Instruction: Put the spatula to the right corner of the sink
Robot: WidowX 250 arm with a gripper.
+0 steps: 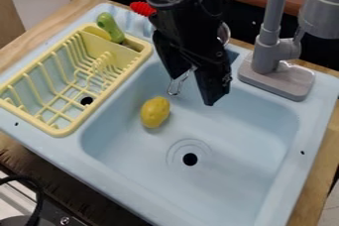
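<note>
The black gripper (193,89) hangs over the back part of the light blue sink (245,136), its two fingers spread apart. A thin metal wire loop (174,87) shows between and behind the fingers; whether they touch it cannot be told. Behind the arm, a ribbed red handle (141,8) lies at the sink's back rim. Part of a metal rim or loop (224,32) shows just right of the arm. The arm hides how these parts connect, and I cannot tell which belong to the spatula.
A yellow lemon (155,112) lies in the basin left of the drain (190,159). The yellow dish rack (61,130) stands on the left, with a green-handled item (110,27) at its back corner. A grey faucet (266,51) rises at the back right.
</note>
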